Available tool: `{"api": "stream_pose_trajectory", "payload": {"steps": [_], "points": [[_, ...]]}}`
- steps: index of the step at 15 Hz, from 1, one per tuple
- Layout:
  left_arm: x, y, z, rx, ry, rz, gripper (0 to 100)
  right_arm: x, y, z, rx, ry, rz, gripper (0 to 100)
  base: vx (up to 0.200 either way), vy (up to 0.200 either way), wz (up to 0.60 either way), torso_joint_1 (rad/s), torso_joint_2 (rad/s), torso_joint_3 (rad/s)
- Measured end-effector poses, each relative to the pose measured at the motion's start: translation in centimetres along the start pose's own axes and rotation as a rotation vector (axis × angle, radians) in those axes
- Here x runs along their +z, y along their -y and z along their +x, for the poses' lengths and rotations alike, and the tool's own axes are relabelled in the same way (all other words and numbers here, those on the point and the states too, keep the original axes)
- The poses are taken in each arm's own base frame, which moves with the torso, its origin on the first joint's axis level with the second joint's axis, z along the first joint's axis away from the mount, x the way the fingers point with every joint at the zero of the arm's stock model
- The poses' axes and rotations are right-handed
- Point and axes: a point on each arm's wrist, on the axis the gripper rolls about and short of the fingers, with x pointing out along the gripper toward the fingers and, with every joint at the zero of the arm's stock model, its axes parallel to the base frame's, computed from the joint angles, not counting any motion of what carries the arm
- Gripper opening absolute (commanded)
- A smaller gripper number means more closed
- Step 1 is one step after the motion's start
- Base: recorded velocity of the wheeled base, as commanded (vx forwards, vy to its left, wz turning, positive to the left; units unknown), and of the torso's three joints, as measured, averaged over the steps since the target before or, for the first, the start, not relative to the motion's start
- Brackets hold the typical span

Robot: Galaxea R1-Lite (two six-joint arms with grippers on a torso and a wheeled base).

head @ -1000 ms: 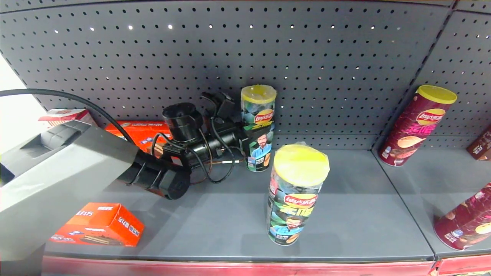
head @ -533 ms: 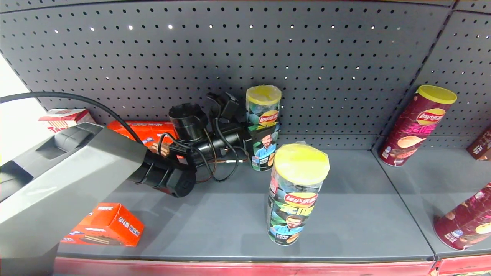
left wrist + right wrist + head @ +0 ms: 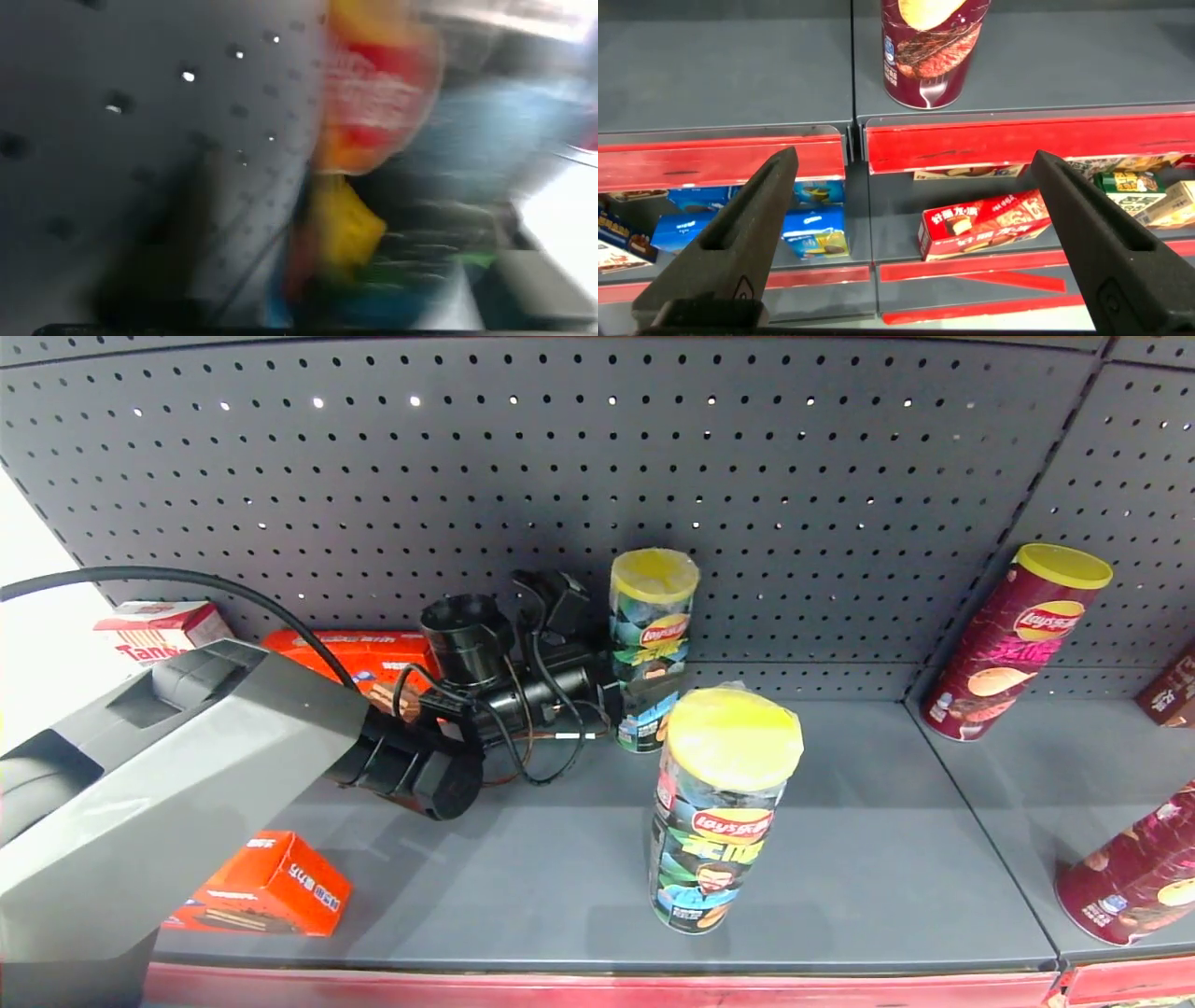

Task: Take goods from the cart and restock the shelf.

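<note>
- Head view: L gripper (image 3: 644,695) is reached deep onto the shelf (image 3: 868,859), jaws letting go of the back chip can (image 3: 652,616) low on its body. The can is upright, base on the deck, close to the pegboard (image 3: 597,457).
- The low grip prob. kept the tall can from tipping as it was set down. The spot at the rear prob. makes a row behind the front chip can (image 3: 724,807), same product, which stands free nearer the shelf edge.
- Sorted by type: maroon cans (image 3: 1018,639) are in the next bay to the right, orange boxes (image 3: 261,887) to the left, so this bay is for the blue-green cans.
- L wrist view: blurred. The can label (image 3: 374,103) is very close to the lens w/ pegboard (image 3: 140,140) beside it, which fits a release near the back wall.
- R wrist view: R gripper (image 3: 915,159) has jaws spread wide w/ nothing between, parked low before the shelf front, prob. out of the way. Beyond it a maroon can (image 3: 923,51) stands by the edge. A red box (image 3: 985,224) and blue packs (image 3: 808,229) lie on a lower tier.
- Next, I'd judge: back the open gripper away from the standing can.
</note>
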Motion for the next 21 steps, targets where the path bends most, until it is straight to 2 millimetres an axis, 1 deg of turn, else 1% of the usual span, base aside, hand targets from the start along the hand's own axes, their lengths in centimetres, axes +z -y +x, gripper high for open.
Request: {"api": "stream_pose_trajectory", "payload": {"steps": [4,6,9,12,16,21], "points": [[0.8,0.3,-1.5,0.029,-0.102,-0.031,100,0.0,0.0,0.0,0.000,0.000,0.000,100,0.000,0.000,0.00,0.000,0.00,0.000],[1.7,0.5,-2.6,0.058,-0.172,-0.002,100,0.0,0.0,0.0,0.001,0.000,0.000,100,0.000,0.000,0.00,0.000,0.00,0.000],[3.6,0.9,-3.9,0.176,-0.234,0.046,100,0.0,0.0,0.0,0.000,0.000,0.000,100,0.000,0.000,0.00,0.000,0.00,0.000],[4.3,1.6,-4.9,0.216,-0.253,0.059,100,0.0,0.0,0.0,0.000,0.000,0.000,100,0.000,0.000,0.00,0.000,0.00,0.000],[4.9,2.0,-5.1,0.280,-0.256,0.073,100,0.0,0.0,0.0,0.000,0.000,0.000,100,0.000,0.000,0.00,0.000,0.00,0.000],[5.0,1.9,-5.1,0.327,-0.262,0.079,100,0.0,0.0,0.0,0.000,0.000,0.000,100,0.000,0.000,0.00,0.000,0.00,0.000]]}}
